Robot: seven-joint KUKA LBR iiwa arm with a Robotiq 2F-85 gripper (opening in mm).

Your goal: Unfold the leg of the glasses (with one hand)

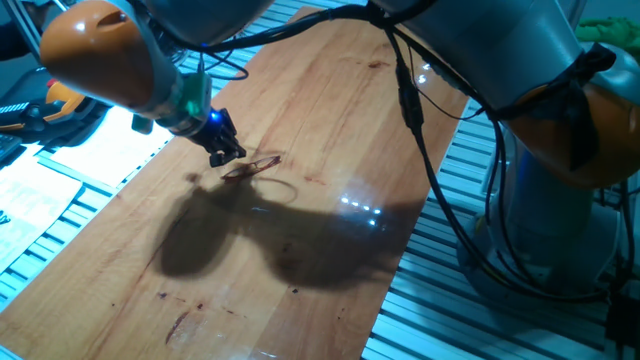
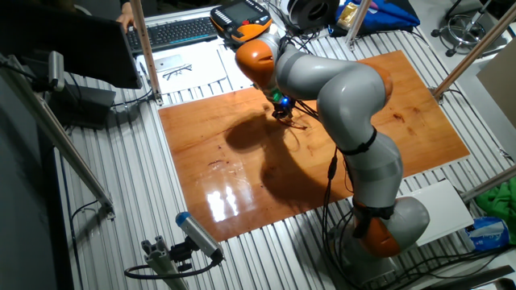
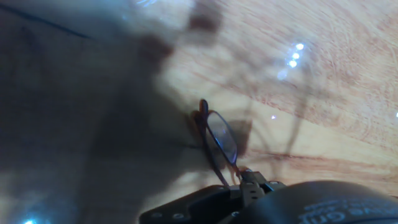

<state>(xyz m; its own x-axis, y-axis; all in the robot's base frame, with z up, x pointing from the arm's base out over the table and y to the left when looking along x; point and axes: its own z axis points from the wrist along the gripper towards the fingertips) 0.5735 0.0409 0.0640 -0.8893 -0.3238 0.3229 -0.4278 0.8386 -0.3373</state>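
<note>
A wooden tabletop (image 1: 330, 120) carries the glasses (image 1: 252, 166), lying left of the frame's centre.

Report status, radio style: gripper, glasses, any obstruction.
Gripper low at the glasses, grip state unclear. Glasses on the wooden table. Nothing else near them.

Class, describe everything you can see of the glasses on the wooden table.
The glasses are small, thin, reddish-brown wire spectacles with slim oval rims. They lie on the wooden table, in the arm's shadow in the hand view. The claw is right at one end of the frame; whether it grips it cannot be told. The legs are too fine to make out.
</note>
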